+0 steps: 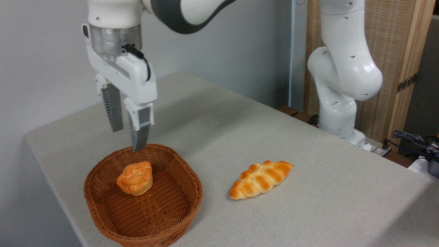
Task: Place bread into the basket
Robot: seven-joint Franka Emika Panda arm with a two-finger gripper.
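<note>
Hanging over the far rim of the basket (103,209): one gripper (128,139), fingers pointing straight down, spread apart and holding nothing.

Arm: white, with grey joint bands. Base column stands at the right rear, past the table's far edge. Upper links rise out of the top of the picture and come back in at upper left, ending in a metal wrist ring and a white hand block. A black cable loops from the wrist ring to the block.

Fingers (114,113): two, grey and ribbed. The left one ends higher in the picture; the right one reaches lower, its tip overlapping the basket's back rim as seen. Contact with the rim cannot be told. A clear gap lies between the two.

Bread (134,178): orange-golden bun with knotted top, sitting inside the basket on the woven floor, toward the back and left of centre, tilted slightly. It lies below the fingertips and apart from them.

Basket: brown wicker, shallow, oval, near the table's front-left corner.

Loaf (261,179): longer, braided, golden, lying on the table (308,206) to the right of the basket, well apart from it, set diagonally.

Table: pale grey cloth surface.

Background: grey wall at left; a woven screen in a wooden frame behind the arm's base; cables at far right.
</note>
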